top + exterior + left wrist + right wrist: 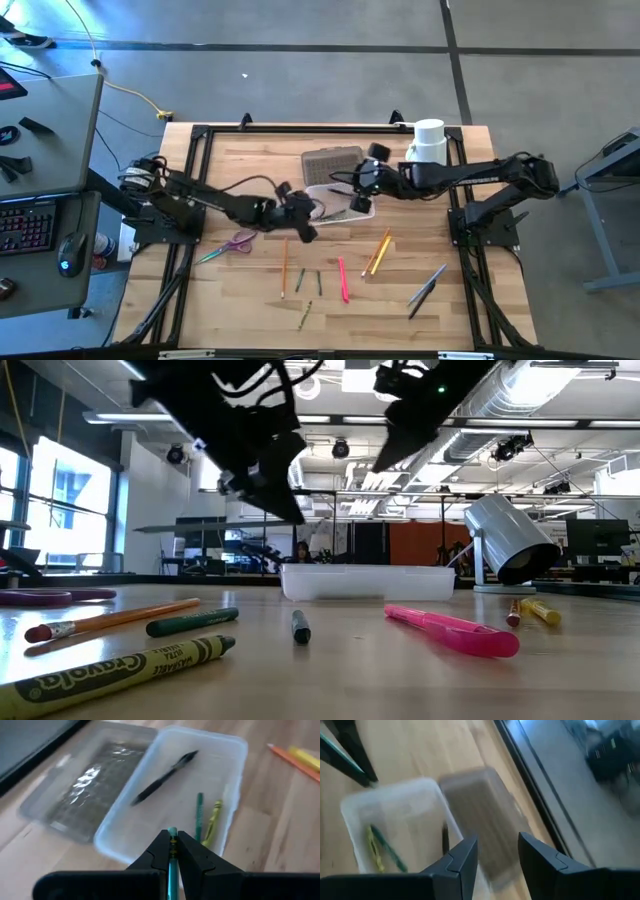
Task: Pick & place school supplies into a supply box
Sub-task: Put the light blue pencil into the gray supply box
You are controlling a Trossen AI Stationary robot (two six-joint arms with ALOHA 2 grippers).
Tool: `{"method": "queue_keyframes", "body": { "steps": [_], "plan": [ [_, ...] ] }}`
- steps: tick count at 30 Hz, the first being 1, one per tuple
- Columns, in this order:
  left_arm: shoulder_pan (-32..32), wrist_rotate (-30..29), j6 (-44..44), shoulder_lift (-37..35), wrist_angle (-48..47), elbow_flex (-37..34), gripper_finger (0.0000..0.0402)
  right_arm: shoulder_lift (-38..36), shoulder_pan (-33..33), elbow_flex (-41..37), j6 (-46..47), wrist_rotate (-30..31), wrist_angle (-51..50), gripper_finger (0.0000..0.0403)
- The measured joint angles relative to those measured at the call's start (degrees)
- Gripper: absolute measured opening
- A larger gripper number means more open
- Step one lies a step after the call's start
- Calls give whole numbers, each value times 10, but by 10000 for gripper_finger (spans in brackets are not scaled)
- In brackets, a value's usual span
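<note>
The left gripper [172,851] pinches a thin teal pencil [172,870] at the clear plastic supply box's [235,785] six o'clock rim. The right gripper [497,852], fingers apart and empty, hovers over the box.

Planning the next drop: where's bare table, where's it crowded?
Free: the left table strip beyond the left gripper, and right of the grey pens. Crowded: around the supply box under both grippers, and the pencils along the front.

Sitting mid-table with lid [332,162] lying open behind: supply box [341,203], holding a pen [165,776] and two crayons [206,818]. Lying scattered in front: pencils [379,252] and pens [343,279], with scissors [238,242] to the left. Standing at the back right: small white lamp [428,140].
</note>
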Motion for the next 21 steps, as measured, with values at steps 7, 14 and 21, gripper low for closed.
{"method": "queue_keyframes", "body": {
  "steps": [7,14,21],
  "plan": [
    [93,204,93,21,37,36,58,-44,29,0,169,83,-133,126],
    [158,357,181,99,107,95,58,-45,41,0,202,104,-167,126],
    [171,371,266,173,59,237,58,-44,41,0,202,103,-169,126]
  ]
}}
